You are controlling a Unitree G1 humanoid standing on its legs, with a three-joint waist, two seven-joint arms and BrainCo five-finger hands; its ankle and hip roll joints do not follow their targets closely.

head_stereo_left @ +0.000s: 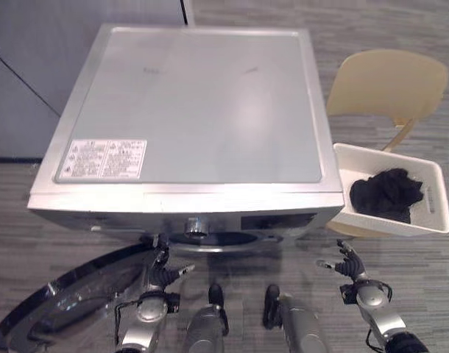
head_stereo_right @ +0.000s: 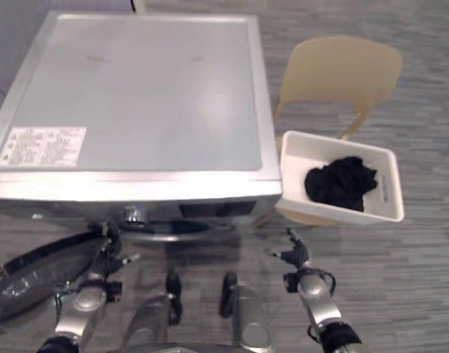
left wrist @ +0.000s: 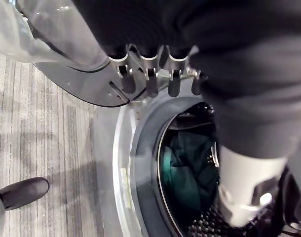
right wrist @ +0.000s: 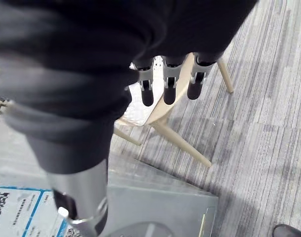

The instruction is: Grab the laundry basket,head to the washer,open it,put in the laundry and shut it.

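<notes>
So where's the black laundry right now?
The black laundry lies bunched in the white basket on the tan chair, just right of the washer in the eye views.

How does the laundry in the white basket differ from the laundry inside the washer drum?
The laundry in the basket is black, while the laundry in the drum is teal-green. The black laundry lies in the white basket on the chair, to the right of the washer; the teal laundry already lies inside the drum. Both are crumpled, and neither hand holds them.
</notes>
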